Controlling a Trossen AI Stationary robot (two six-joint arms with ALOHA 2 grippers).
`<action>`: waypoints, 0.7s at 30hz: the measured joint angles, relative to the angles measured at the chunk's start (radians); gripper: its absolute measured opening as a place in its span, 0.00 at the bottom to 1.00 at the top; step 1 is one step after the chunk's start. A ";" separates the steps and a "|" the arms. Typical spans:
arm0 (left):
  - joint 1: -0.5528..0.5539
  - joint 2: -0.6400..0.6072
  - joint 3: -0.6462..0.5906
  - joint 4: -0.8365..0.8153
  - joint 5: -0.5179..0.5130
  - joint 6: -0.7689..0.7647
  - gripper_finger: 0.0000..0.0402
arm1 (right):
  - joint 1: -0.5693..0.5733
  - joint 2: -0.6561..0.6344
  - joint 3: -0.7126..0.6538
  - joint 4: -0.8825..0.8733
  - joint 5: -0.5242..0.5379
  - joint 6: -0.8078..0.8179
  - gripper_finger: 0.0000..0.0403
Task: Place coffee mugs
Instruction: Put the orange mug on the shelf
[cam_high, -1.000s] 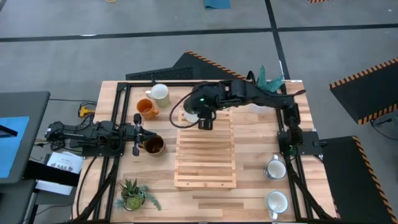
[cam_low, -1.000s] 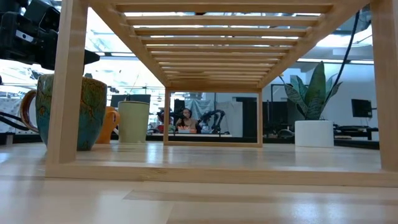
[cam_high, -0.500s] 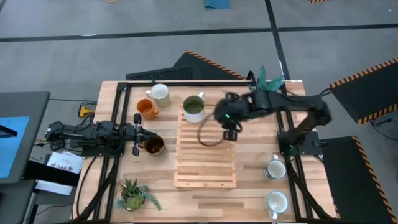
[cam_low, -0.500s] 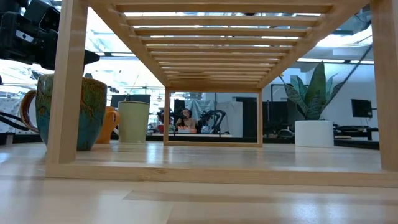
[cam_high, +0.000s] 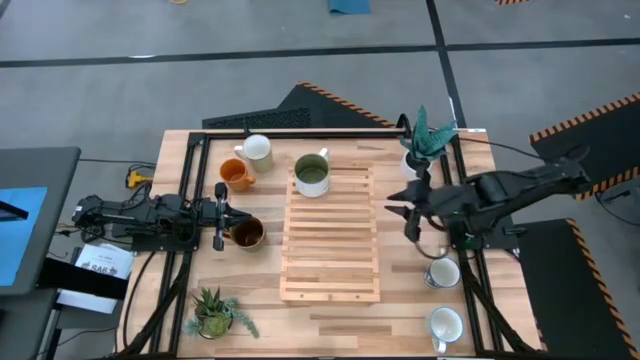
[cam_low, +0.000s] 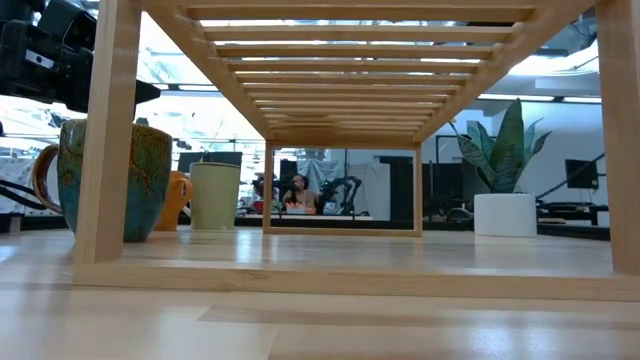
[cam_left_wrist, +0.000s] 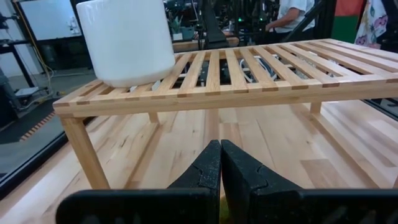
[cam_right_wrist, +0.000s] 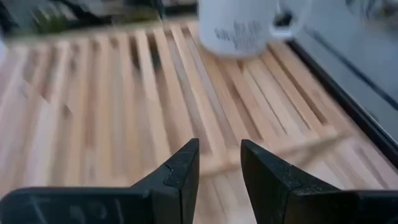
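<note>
A pale mug (cam_high: 312, 175) with a green inside stands on the far left corner of the slatted wooden rack (cam_high: 330, 262). It also shows in the left wrist view, mug (cam_left_wrist: 127, 40), and the right wrist view, mug (cam_right_wrist: 239, 28). A white mug (cam_high: 257, 150), an orange mug (cam_high: 237, 174) and a dark mug (cam_high: 246, 233) stand on the table left of the rack. Two white mugs (cam_high: 443, 271) (cam_high: 446, 324) stand near the right edge. My right gripper (cam_high: 408, 215) (cam_right_wrist: 219, 165) is open, right of the rack. My left gripper (cam_high: 220, 215) (cam_left_wrist: 220, 168) rests shut beside the dark mug.
A white pot with a teal plant (cam_high: 425, 138) stands at the far right corner and a small spiky plant (cam_high: 213, 312) at the near left. In the low view the rack's legs (cam_low: 105, 130) frame a teal-green mug (cam_low: 150, 180). Bare tabletop lies on the rack's near side.
My right gripper has drawn away from the pale mug, moving from the rack's far left corner toward the table's right edge. The mug stays standing alone on the rack's far left corner.
</note>
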 joint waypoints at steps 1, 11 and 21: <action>0.000 0.000 0.000 0.000 0.000 0.003 0.00 | 0.013 -0.029 -0.039 0.049 0.009 -0.010 0.36; 0.000 0.000 0.000 0.000 0.000 -0.025 0.00 | 0.073 -0.142 -0.309 0.402 0.031 -0.096 0.36; 0.000 0.008 -0.001 0.185 -0.074 -0.255 0.00 | 0.072 -0.141 -0.336 0.434 0.031 -0.100 0.36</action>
